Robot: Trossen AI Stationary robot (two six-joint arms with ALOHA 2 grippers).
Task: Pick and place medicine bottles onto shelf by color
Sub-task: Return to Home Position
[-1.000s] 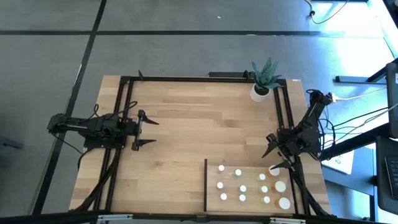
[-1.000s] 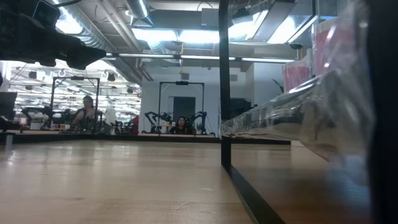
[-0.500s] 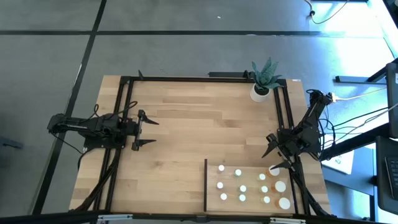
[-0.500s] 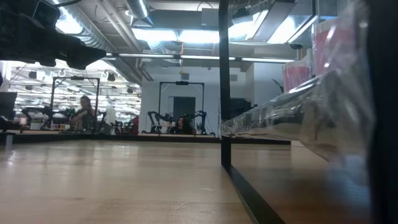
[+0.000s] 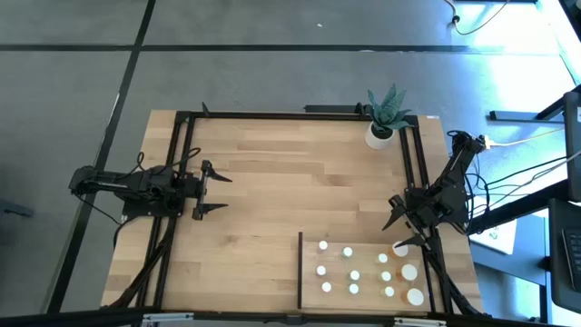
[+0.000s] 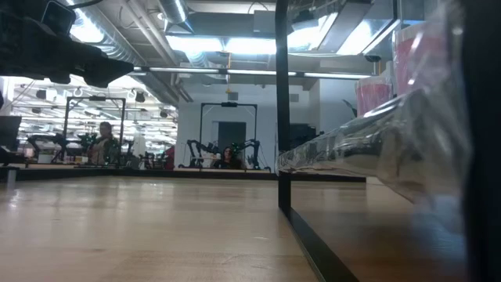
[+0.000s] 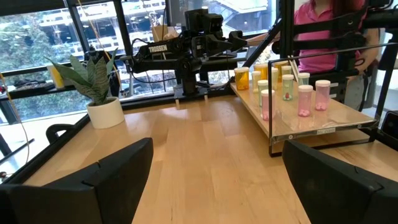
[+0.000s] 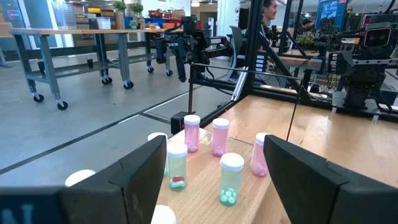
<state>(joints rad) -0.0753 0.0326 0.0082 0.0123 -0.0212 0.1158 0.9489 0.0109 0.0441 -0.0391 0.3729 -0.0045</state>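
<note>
Sorting looks all but finished: every medicine bottle [image 5: 355,274] I can find stands on the shelf [image 5: 310,257], which lies in the counter's [image 5: 290,182] right corner opposite the plant [image 5: 379,133], and none shows on the bare wood. They stand in rows, with the pink bottles [image 8: 219,137] together, the green bottles [image 8: 232,179] beside them, then the yellow ones, and the orange bottles [image 7: 242,78] at the end nearest the right arm. The right hand [image 5: 401,233] hovers empty, spread wide, over the shelf's edge just beside an orange bottle. The left hand [image 5: 224,193], also wide and empty, waits near the counter's left edge. Only parking the arms seems left.
</note>
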